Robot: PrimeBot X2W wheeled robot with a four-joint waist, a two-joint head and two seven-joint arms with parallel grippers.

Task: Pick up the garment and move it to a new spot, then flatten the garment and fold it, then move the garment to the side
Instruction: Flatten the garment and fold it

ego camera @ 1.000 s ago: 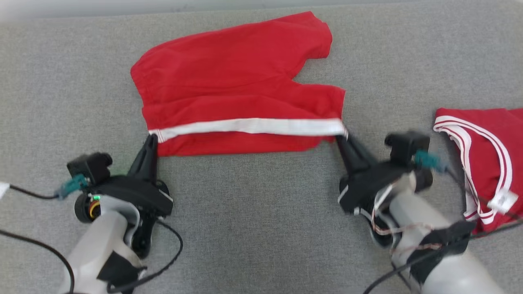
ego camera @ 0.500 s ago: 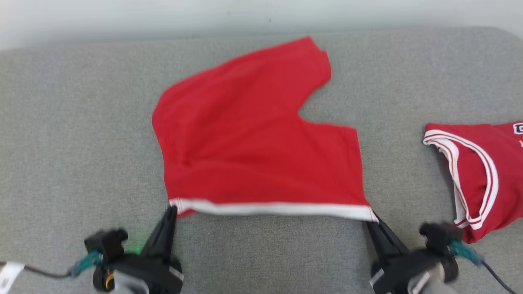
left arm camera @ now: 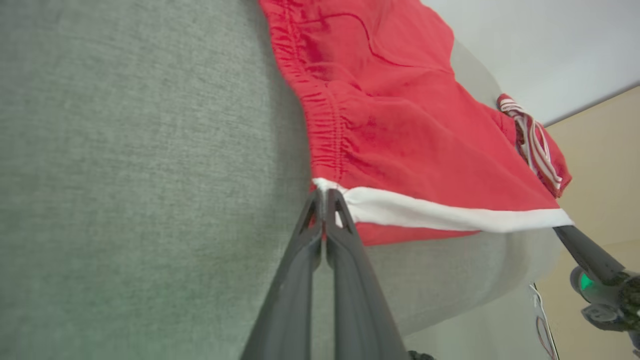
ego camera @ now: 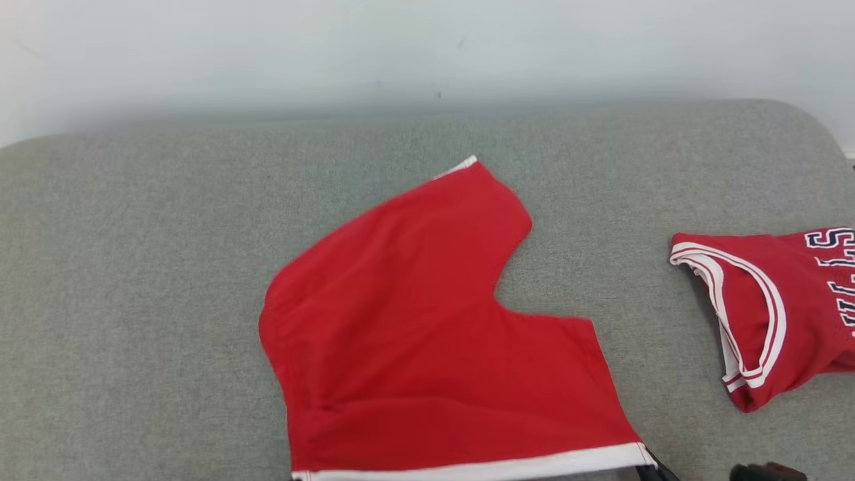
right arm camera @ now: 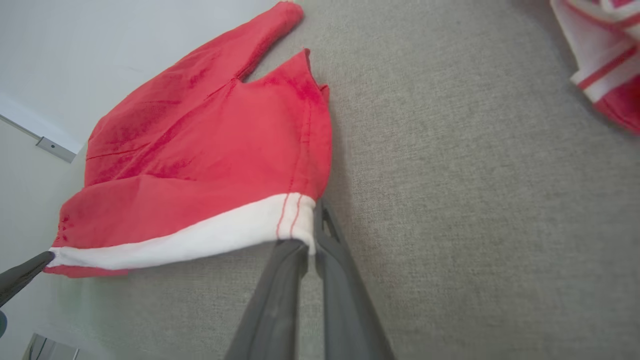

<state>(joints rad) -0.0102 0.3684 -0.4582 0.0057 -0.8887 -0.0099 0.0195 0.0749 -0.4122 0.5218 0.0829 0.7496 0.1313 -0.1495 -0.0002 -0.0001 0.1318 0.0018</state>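
The garment is a pair of red shorts with a white side stripe, spread over the grey cushion. In the left wrist view my left gripper is shut on the white stripe's waistband corner of the garment. In the right wrist view my right gripper is shut on the stripe's leg-hem corner of the garment. The striped edge is stretched taut between the two grippers and lifted off the cushion. In the head view a dark fingertip of the right gripper shows at the bottom edge.
A second red garment, a jersey with white trim and lettering, lies at the right of the cushion. A pale wall runs behind the cushion. Bare grey fabric lies to the left and behind the shorts.
The head camera has tilted up, so the arms dropped below the frame. Both grippers pulled the striped edge toward me, dragging the shorts along so the stripe lies at the near edge.
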